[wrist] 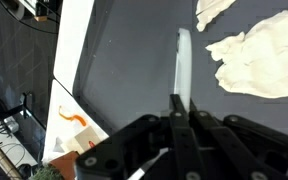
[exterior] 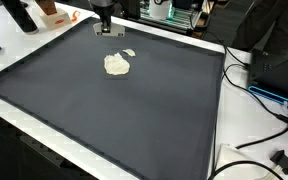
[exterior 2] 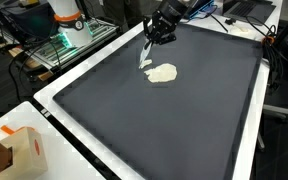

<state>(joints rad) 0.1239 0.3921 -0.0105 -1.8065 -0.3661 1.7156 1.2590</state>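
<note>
One thin white strip point(wrist: 182, 60) is pinched in the closed tool point(wrist: 181, 103) above the dark mat point(wrist: 124, 70), not yet released; crumpled white cloth point(wrist: 259, 55), upper right, lies untouched.

Both exterior cams looked down obliquely across the dark counter point(exterior: 134, 120) from different sides, mid range, sharing the pale scrap point(exterior: 117, 65) point(exterior 2: 162, 73); wrist cam sat close, looking down past the claw point(wrist: 182, 108) and white strip point(wrist: 182, 60).
</note>
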